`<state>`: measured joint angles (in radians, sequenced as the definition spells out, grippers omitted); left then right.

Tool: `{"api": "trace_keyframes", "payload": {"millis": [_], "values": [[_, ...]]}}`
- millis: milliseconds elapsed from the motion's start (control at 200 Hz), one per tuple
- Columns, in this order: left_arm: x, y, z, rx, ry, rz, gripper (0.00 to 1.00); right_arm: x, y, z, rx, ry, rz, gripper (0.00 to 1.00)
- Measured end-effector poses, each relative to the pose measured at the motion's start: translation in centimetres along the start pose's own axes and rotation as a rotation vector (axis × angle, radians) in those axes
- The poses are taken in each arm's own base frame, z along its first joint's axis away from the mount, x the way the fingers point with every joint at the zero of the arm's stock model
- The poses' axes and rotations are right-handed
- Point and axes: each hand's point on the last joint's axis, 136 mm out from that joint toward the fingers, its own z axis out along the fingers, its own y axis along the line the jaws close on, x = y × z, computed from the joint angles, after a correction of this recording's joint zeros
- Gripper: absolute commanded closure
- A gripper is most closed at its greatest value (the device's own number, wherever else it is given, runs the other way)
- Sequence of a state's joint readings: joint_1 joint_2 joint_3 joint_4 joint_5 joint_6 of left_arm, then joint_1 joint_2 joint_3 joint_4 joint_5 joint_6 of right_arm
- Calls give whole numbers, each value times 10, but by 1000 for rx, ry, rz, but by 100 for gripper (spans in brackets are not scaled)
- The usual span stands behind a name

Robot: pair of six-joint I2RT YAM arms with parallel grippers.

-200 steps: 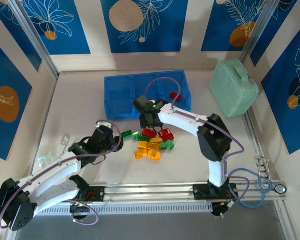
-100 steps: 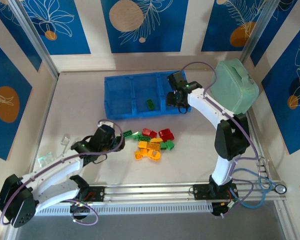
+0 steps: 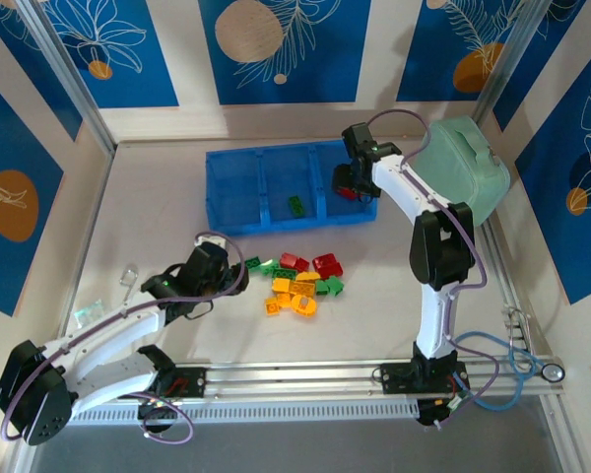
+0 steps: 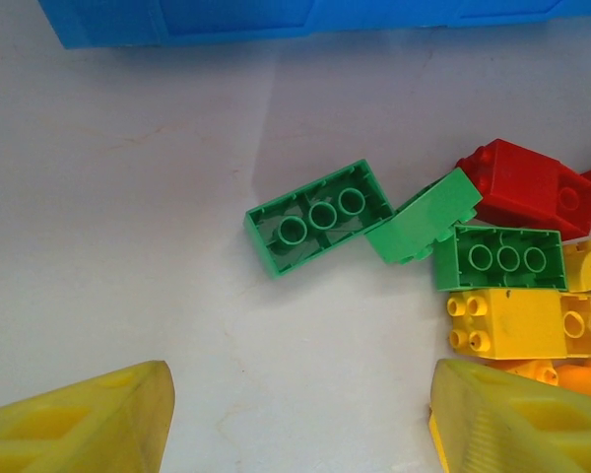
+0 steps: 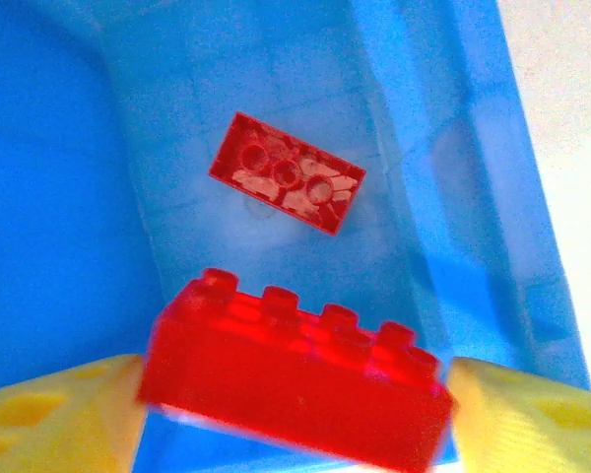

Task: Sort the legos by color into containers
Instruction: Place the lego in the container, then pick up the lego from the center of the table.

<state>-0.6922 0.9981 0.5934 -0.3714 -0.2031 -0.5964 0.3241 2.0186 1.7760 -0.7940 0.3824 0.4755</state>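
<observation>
**A:** What has the right end effector (image 3: 348, 184) got?

**B:** A red brick (image 5: 295, 389) spans the gap between its fingers, studs up and blurred. I cannot tell whether the fingers grip it or have let it go.

**A:** Why hold it there?

**B:** Directly beneath is the right-hand compartment of the tray (image 3: 238, 187). A second red brick (image 5: 287, 171) lies on that floor, hollow side up. Red goes with red, so I judge this to be the drop point.

**A:** And green?

**B:** A lone green brick (image 3: 295, 205) sits one compartment to that end effector's left, in the middle one.

**A:** The left end effector (image 4: 300, 382)?

**B:** Its fingers are wide with nothing between them, low over the bench (image 4: 128, 197). Just ahead lies an upturned green brick (image 4: 318, 218) at the near edge of the heap (image 3: 300, 281). Red, green and yellow ones crowd to its right. Standing open and aimed there suits a pick of that outlying brick, I think. A tilted green neighbour seems to touch its corner, so closing could nudge both.
</observation>
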Motion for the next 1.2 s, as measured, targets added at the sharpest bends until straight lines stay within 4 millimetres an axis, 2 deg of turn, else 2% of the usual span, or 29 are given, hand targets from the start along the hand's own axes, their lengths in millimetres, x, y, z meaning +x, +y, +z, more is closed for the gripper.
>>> {"api": "trace_keyframes", "payload": {"millis": [125,225,310,415,600,705,931,1066,1201], "values": [[-12,-9,-7,26,-17,-1,29,-3,6,-4,-8,-14,-15,8],[-27,-18,-12,41,-42,9,28,1,8,-4,-8,-11,-23,7],[-32,-22,-9,44,-35,18,27,8,10,-8,-11,-12,-34,7],[-26,-24,0,37,5,27,26,22,16,-25,-31,-28,-58,7],[-15,-21,19,4,77,45,25,50,28,-65,-110,-89,-102,7],[-16,-21,28,-9,101,58,25,66,30,-76,-149,-106,-116,7],[-18,-13,53,-41,162,107,36,106,13,-65,-155,-56,-120,7],[-12,-8,62,-58,196,152,35,122,5,-58,-155,-24,-111,7],[-15,-6,63,-50,193,185,30,128,1,-55,-164,-17,-96,7]]}}
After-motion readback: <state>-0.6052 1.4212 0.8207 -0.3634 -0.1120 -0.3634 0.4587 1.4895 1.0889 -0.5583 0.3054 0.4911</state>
